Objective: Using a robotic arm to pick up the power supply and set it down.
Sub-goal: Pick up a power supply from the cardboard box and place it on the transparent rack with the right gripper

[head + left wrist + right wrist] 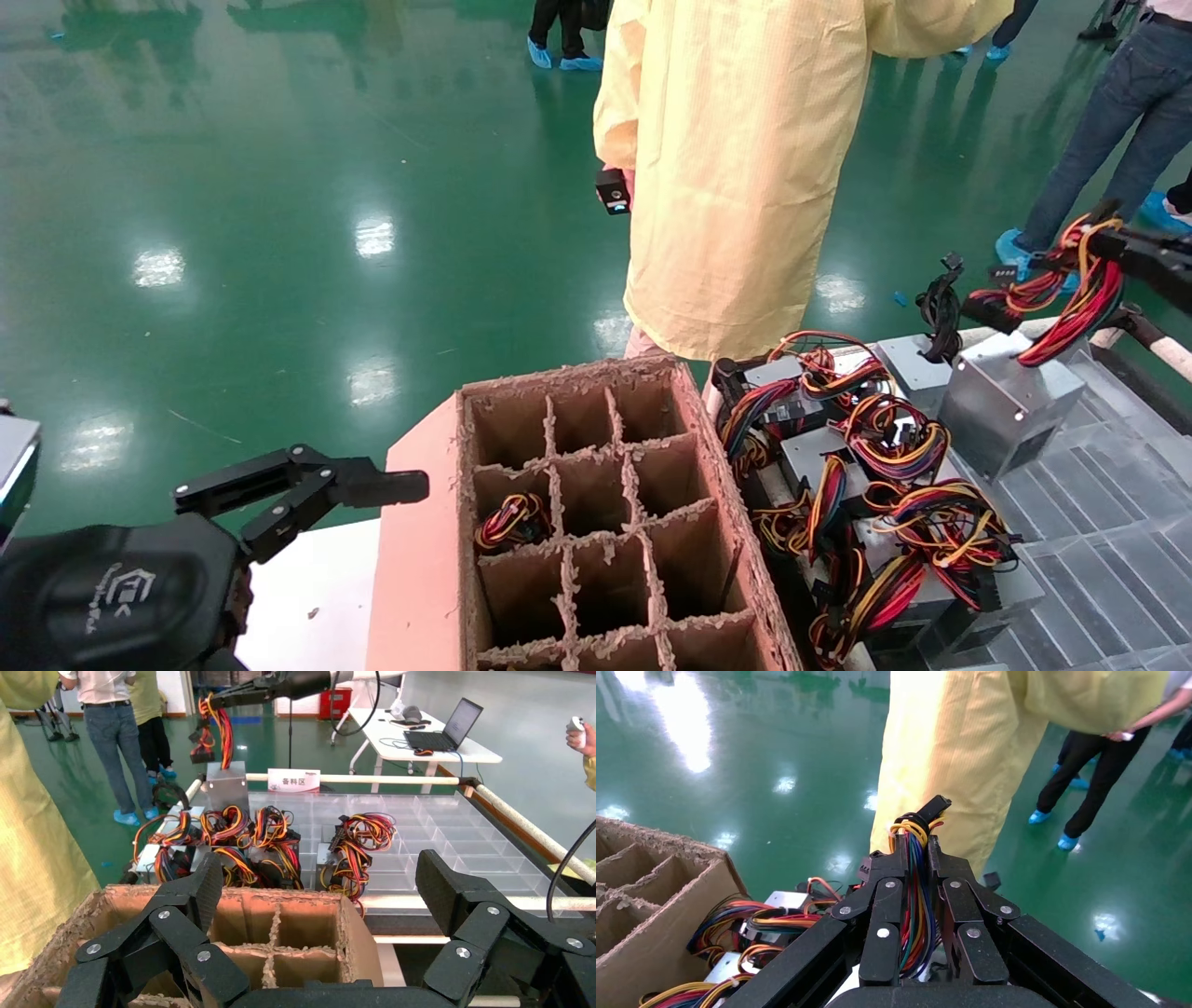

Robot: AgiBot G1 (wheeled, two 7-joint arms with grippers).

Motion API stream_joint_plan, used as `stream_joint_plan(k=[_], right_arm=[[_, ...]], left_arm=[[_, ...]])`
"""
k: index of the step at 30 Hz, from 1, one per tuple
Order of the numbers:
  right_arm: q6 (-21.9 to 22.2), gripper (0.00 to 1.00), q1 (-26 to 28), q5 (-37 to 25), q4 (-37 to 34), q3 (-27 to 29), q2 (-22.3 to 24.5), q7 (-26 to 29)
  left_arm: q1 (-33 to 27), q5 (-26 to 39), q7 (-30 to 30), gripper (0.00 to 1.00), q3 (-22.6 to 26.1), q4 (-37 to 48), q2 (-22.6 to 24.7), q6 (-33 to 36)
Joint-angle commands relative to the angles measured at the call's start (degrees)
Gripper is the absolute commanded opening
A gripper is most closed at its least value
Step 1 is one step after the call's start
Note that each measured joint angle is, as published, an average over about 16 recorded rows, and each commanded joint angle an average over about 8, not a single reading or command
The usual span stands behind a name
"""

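Above the far right corner of the clear compartment tray (1108,522) hangs the power supply (1010,401) — a silver-grey metal box, tilted, its lower end close to the tray and to a second grey unit just beside it; whether it touches either I cannot tell. It dangles by its wire bundle (1071,303) of red, yellow and orange leads, and the right claw (918,881) is clenched on that bundle: in the right wrist view the two black fingers (888,903) press in from both sides with the coloured wires running up between them and a black connector (933,806) poking out past the tips. In the head view the right claw enters from the right edge, high over the tray.

Nearer the robot on the same tray lies a heap of other power supplies (866,485), their wires tangled together, hard against the tray's left edge. Beyond that edge stands a brown cardboard divider box (419,559); one of its cells holds a coil of wires (512,522), the others look vacant. Most tray compartments to the right are bare.

Left claw (316,881) hovers low at the box's near left side, fingers spread wide, gripping nothing.

A person in a yellow coat (745,168) stands close behind box and tray on the green floor (279,186).
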Motion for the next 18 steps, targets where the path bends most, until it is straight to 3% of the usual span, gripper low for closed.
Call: stream_joint_plan(k=[1,11,18], right_arm=[[0.1,0.0,-0.3,0.0,-1.2,0.0,-0.5,-0.7],[0.6,0.0,-2.8,1.1,-5.9,0.7,-3.0,-2.1],[1.3,0.0,-6.7,5.0,-10.1,3.4,-4.2,-2.8]], left_arm=[[0.0,0.0,0.0,1.0,0.0,0.0,0.0,0.0],[0.0,0.0,0.0,1.0,0.0,0.0,0.0,0.0],[0.0,0.0,0.0,1.0,0.0,0.0,0.0,0.0]])
